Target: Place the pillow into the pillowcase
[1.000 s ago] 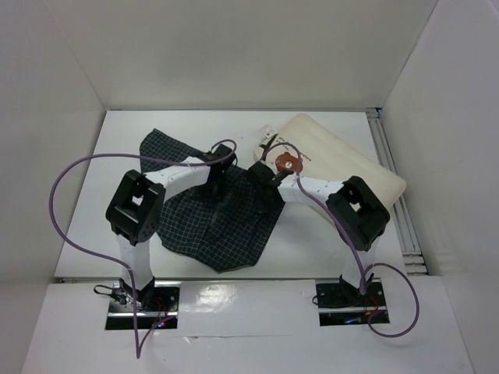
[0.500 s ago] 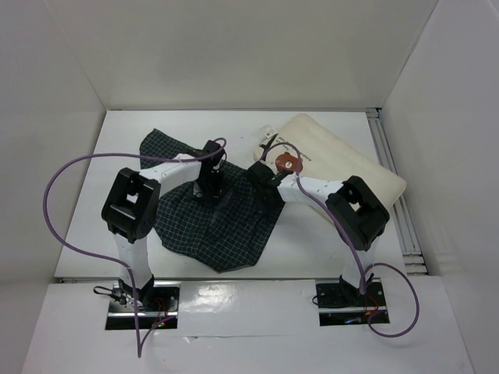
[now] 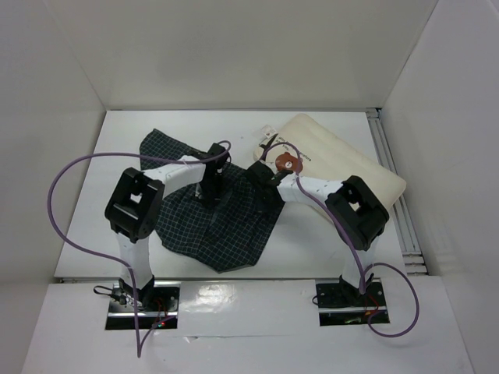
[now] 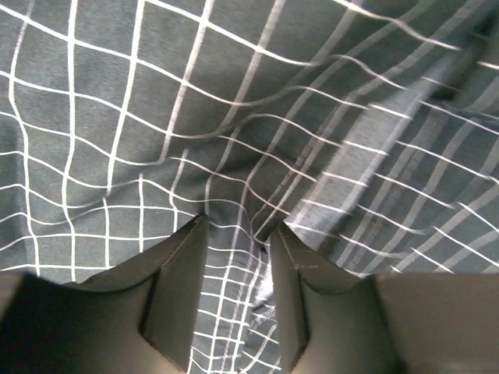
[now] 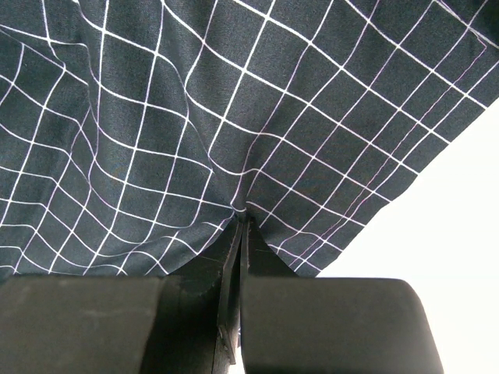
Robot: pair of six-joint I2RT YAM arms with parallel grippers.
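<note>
With your right claw [image 5: 242,224] clenched on the pillowcase [image 5: 156,117] and your left claw [image 4: 238,231] parted over a fold, closing it may pinch both layers together.

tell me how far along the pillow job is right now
Nothing looks finished: the pillow lies wholly outside at the far right, and the pillowcase lies rumpled beside it. In hand: the right end effector is shut on a pinch of the pillowcase near its edge, and the left end effector sits on the cloth, jaws apart around a raised fold. To do: open the case and slide the pillow in.
</note>
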